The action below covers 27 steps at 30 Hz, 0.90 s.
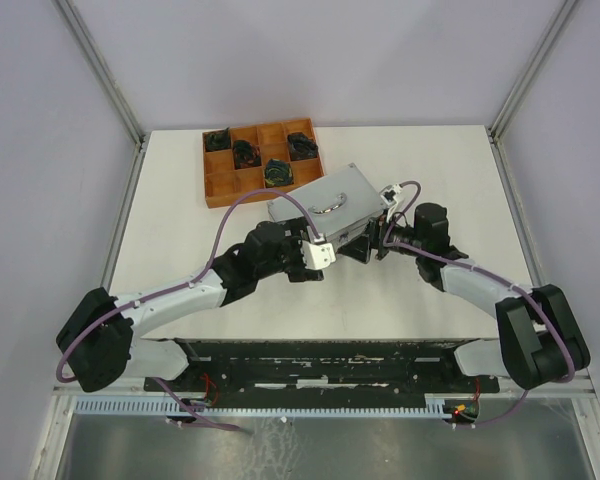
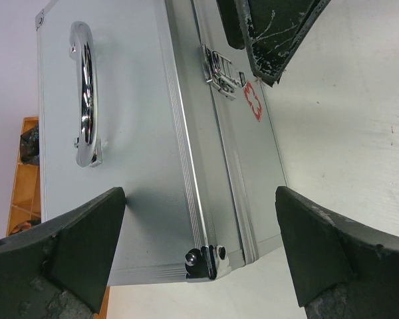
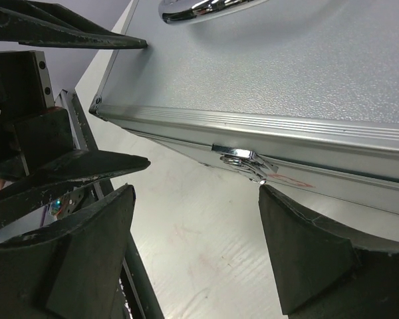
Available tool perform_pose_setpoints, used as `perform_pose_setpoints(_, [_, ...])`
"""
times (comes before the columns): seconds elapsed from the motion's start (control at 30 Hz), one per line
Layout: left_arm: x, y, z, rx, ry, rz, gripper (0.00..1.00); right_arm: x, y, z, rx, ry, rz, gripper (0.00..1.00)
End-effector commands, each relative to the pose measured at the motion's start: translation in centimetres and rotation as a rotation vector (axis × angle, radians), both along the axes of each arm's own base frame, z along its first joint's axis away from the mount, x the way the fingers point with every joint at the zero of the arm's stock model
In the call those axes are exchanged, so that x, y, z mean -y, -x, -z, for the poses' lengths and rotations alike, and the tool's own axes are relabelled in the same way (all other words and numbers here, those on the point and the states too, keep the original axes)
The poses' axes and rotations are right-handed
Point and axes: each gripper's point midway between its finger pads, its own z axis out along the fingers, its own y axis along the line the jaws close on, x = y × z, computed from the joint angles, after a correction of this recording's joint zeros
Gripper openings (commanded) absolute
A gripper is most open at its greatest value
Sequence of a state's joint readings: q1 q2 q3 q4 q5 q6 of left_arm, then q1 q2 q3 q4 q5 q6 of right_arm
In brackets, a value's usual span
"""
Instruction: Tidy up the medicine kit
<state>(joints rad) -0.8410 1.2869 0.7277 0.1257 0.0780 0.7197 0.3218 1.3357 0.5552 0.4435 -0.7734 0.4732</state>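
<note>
A white worktop [image 1: 180, 200] sits between pale grey walls, with a brown wooden tray [image 1: 216, 185] toward its far left. The left hand [image 2: 199, 199] hangs spread wide and empty around the near left corner of the medicine kit [image 1: 355, 185], not touching it.

The kit lies closed near the middle of the worktop, just beside the tray, with its handle [image 2: 86, 100] on top. Its long axis runs from near left to far right, and the front with the latch [image 3: 239, 158] and red cross [image 2: 253, 101] faces the arms.

The right hand [image 3: 198, 193] is also open and empty, one finger just under the latch. The step looks like unlatching. The left hand should brace the corner so the case cannot slide, while the right fingertip lifts the latch squarely.
</note>
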Motion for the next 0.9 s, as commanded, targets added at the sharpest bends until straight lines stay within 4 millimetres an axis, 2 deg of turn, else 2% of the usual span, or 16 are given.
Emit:
perform_pose_setpoints(0.0, [-0.3, 0.5, -0.2, 0.002, 0.005, 0.01, 0.99, -0.6, -0.4, -3.7, 0.136, -0.022, -0.048, 0.84])
perform_pose_setpoints(0.13, [-0.3, 0.8, -0.2, -0.008, 0.016, 0.015, 0.99, 0.3, 0.7, -4.0, 0.222, 0.1, -0.113, 0.87])
perform_pose_setpoints(0.27, [-0.2, 1.0, -0.8, -0.011, 0.048, 0.022, 0.99, 2.4, 1.3, -4.2, 0.434, 0.307, -0.174, 0.91])
perform_pose_setpoints(0.4, [0.0, 1.2, -1.7, -0.024, 0.083, 0.035, 0.99, 4.1, 1.7, -5.3, 0.58, 0.467, -0.242, 0.97])
perform_pose_setpoints(0.47, [0.1, 1.2, -2.0, -0.031, 0.093, 0.036, 0.99, 4.8, 1.1, -5.7, 0.659, 0.549, -0.264, 0.97])
perform_pose_setpoints(0.63, [0.0, 1.2, -2.2, -0.048, 0.112, 0.035, 0.99, 5.6, -2.2, -5.4, 0.841, 0.732, -0.281, 0.97])
perform_pose_setpoints(0.73, [-0.2, 1.1, -2.3, -0.052, 0.117, 0.032, 0.99, 5.3, -3.7, -5.3, 0.91, 0.776, -0.284, 0.97])
perform_pose_setpoints(0.87, [-0.3, 1.1, -2.1, -0.049, 0.109, 0.032, 0.99, 4.2, -4.9, -5.0, 0.996, 0.796, -0.296, 0.97])
